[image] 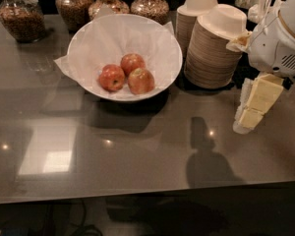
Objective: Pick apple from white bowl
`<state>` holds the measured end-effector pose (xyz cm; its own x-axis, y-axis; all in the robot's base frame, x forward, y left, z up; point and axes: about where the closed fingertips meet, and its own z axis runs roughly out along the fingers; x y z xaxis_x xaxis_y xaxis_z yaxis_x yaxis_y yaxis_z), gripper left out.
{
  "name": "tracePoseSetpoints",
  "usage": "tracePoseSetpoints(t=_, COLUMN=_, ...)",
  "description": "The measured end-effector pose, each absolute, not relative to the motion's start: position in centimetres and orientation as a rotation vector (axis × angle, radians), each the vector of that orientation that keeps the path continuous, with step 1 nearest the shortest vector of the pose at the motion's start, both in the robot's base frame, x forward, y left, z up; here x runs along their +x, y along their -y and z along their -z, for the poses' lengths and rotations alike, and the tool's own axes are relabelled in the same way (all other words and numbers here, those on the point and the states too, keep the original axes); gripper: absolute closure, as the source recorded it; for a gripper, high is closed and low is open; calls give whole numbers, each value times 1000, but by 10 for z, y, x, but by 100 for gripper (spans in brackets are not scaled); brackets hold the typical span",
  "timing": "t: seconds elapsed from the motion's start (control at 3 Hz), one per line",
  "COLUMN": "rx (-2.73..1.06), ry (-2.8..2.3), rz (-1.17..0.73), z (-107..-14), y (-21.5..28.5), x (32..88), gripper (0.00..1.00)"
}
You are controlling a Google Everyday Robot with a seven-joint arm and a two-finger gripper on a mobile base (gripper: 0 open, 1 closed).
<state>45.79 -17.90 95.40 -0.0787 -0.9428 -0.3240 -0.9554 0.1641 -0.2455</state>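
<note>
Zero progress: the apple point(140, 80) lies in the white bowl point(119, 33) beside two other apples point(111, 77); the gripper point(253, 107) hangs well apart, fully open.

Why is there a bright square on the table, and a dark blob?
Camera view: the bright square is glare, a light mirrored in the glossy table; the dark blob looks like something's shadow or reflection; the gripper hangs at the right, away from the white bowl.

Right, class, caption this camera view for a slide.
Three apples sit in the white bowl; the gripper hangs at right, beside stacked bowls.
</note>
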Motion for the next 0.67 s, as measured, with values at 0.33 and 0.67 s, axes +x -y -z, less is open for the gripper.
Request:
tracePoseSetpoints(t=0.33, rx=-1848, ry=-1906, rz=-105, z=-951, y=150, x=477, gripper=0)
tracePoseSetpoints(t=0.67, rx=-1848, ry=-1906, rz=-105, z=-951, y=150, x=477, gripper=0)
